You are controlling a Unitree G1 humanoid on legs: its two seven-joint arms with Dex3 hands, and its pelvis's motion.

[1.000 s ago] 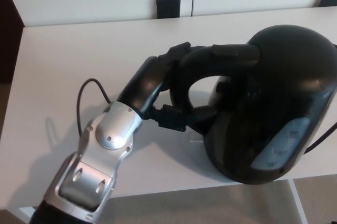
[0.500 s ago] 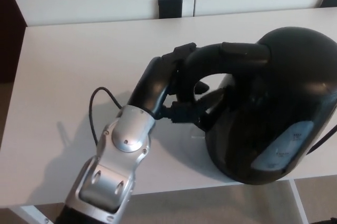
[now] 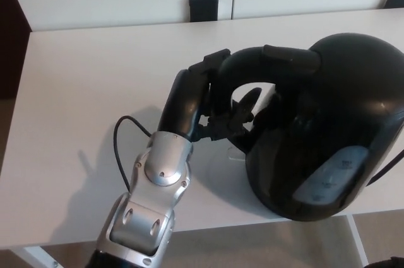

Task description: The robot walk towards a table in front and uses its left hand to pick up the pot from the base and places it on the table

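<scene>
Reach is deeper than a second ago: the robot's black left hand (image 3: 208, 94) sits further in along the curved black handle (image 3: 271, 60) of the rounded glossy black pot (image 3: 334, 135), and one of its fingers (image 3: 247, 101) now pokes up through the handle's loop. The fingers are not yet closed on the handle, with the thumb over the top. The pot itself has barely moved and stands at the near right of the white counter (image 3: 95, 72); its base is hidden. The grip doesn't look set yet, so closing the fingers should come next.
</scene>
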